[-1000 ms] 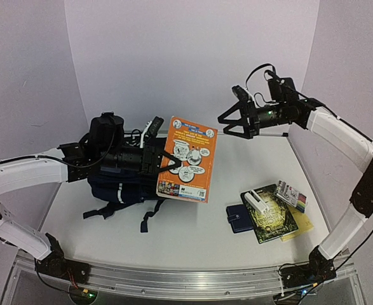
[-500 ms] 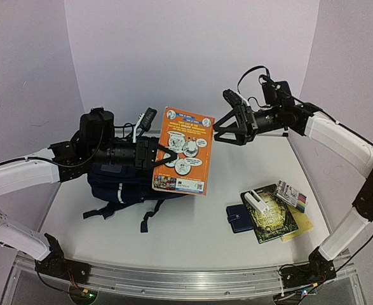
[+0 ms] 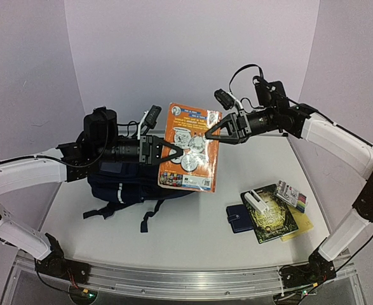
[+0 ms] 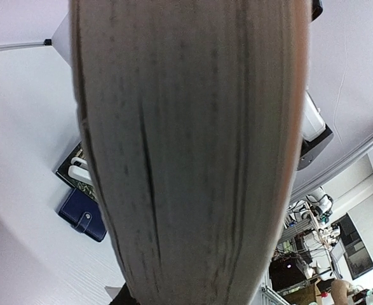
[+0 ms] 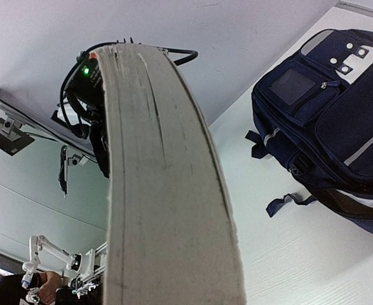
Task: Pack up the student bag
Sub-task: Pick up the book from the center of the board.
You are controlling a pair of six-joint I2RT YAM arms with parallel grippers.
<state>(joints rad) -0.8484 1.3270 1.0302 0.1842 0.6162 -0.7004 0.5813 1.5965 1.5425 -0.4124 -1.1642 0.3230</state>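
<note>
left end effector (image 3: 168,152) pinching the left edge of the orange book (image 3: 189,155). right end effector (image 3: 209,135) pressed onto the book's upper right edge, jaws narrowed to a point there. book is held off the worktop (image 3: 192,235) between the two, cover facing the top camera, slightly tilted. both wrist views are filled by its grey page edge, own fingers not visible there.

student bag (image 3: 119,187) lies flat on the left side of the worktop, under the left arm, dark straps trailing toward the near edge. the book's lower left corner overlaps it in the top view; contact: cannot tell.

near right, well apart from the bag: navy wallet (image 3: 239,218) just beside a dark green book (image 3: 274,221), small white item (image 3: 257,202) on top of that book, marker pack (image 3: 291,194) at its far right, yellow sheet (image 3: 302,225) poking out from under it.
</note>
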